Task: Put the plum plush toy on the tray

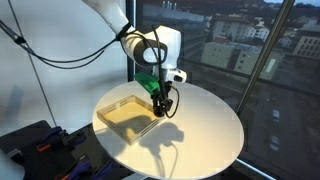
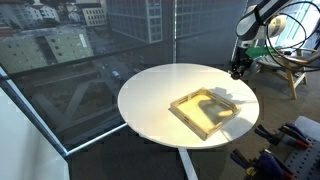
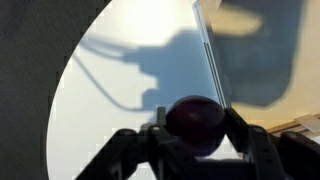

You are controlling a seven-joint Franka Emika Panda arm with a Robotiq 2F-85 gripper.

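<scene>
GRIP: black two-finger claw point(image 1: 162, 102) clenched on the small round dark-purple plush plum point(image 3: 195, 124), lifted clear of the round white table point(image 1: 205, 135) | WHERE: plum hung right by the clear low rim of the shallow square tan tray point(image 1: 122, 116) | HOW: best bet was to carry it fully over the smooth tray floor, lower it, then release; a soft round ball could roll.
</scene>
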